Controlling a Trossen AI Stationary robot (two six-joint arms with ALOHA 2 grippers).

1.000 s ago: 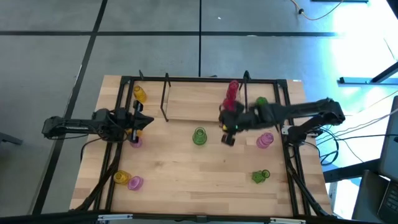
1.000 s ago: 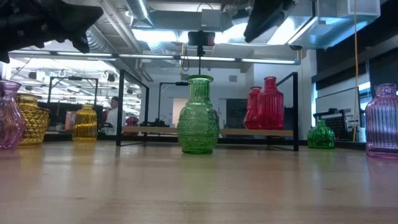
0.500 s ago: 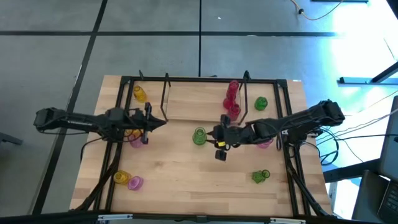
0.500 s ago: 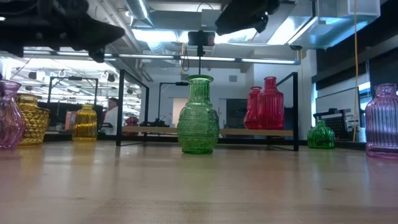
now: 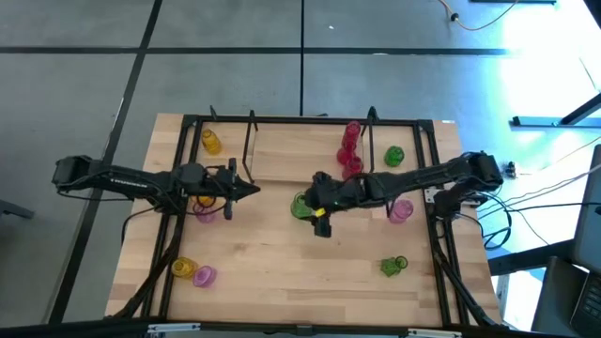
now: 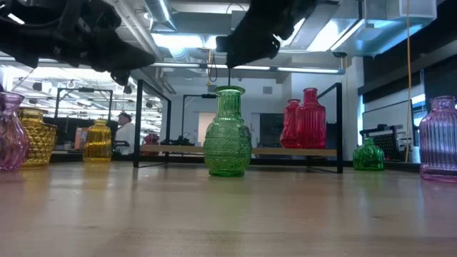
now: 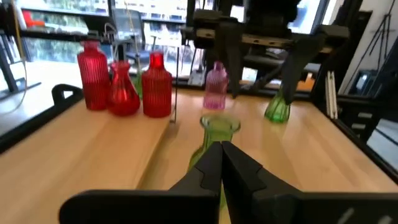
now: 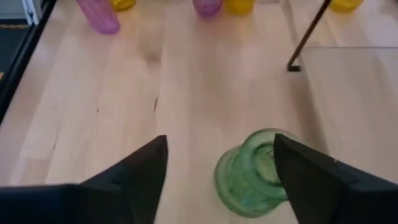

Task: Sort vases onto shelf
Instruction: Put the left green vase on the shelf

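A green vase (image 5: 299, 208) (image 6: 228, 132) stands upright on the table in front of the shelf (image 5: 291, 152). My right gripper (image 5: 311, 203) (image 8: 221, 146) hovers open above its mouth (image 8: 252, 171), with one finger on either side of it, and touches nothing. My left gripper (image 5: 252, 191) (image 7: 222, 144) is shut and empty. It hangs above the table left of the green vase and points at it. Three red vases (image 5: 350, 150) (image 6: 303, 118) stand on the shelf's right end.
Other vases stand on the table: yellow (image 5: 211, 143) at far left, green (image 5: 392, 155) right of the shelf, pink (image 5: 401, 211) at right, pink and yellow (image 5: 202, 208) under my left arm, and yellow and pink (image 5: 192, 272) near left. A green one (image 5: 394, 266) stands near right.
My right gripper has gone from the red vases on the shelf toward the table's left and near edge, and now stands over the green vase. My left gripper has gone toward the table's right, closer to the green vase. No vase has moved.
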